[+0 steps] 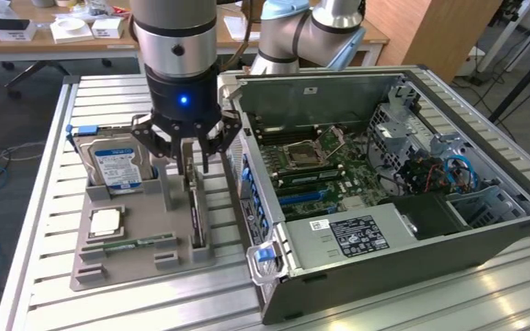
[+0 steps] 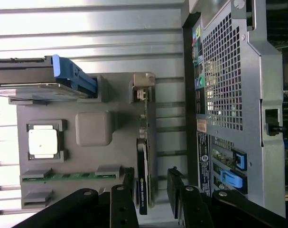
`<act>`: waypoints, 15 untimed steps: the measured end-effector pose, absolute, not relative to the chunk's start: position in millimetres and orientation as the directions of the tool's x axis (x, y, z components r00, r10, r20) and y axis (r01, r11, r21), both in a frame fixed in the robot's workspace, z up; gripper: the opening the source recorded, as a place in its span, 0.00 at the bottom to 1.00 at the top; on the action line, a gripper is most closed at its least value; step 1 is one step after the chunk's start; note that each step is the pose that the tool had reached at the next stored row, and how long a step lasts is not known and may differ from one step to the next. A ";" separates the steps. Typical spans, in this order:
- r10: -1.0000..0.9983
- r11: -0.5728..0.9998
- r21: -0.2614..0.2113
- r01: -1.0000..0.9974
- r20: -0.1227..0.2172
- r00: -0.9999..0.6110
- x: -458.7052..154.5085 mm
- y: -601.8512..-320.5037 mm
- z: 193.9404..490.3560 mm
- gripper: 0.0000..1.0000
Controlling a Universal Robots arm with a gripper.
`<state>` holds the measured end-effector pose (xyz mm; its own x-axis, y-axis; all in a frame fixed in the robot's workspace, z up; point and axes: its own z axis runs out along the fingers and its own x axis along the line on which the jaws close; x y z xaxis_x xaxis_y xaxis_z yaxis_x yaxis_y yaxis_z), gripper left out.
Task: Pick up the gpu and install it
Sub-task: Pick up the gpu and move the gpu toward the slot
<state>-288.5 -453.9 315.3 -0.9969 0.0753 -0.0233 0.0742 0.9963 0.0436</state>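
Observation:
The gpu is a thin black card standing on its edge in a slot of the grey tray, on the side nearest the computer case. In the wrist view the gpu shows edge-on, with its pale metal bracket at the far end. My gripper hangs directly above the card, open, with one finger on each side of its top edge. In the wrist view my gripper straddles the card and a gap shows on the case side. Nothing is gripped.
On the grey tray a silver hard drive with a blue-white label stands upright. A processor chip and a green memory stick lie there too. The open computer case with its motherboard lies close on the exterior view's right.

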 end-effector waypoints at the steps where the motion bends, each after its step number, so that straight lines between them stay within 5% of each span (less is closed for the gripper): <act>1: 0.075 0.996 0.044 0.074 -0.023 -0.997 -288.5 -453.8 313.5 0.41; 15: 0.075 0.996 0.043 0.074 -0.023 -0.997 -288.6 -453.8 288.5 0.41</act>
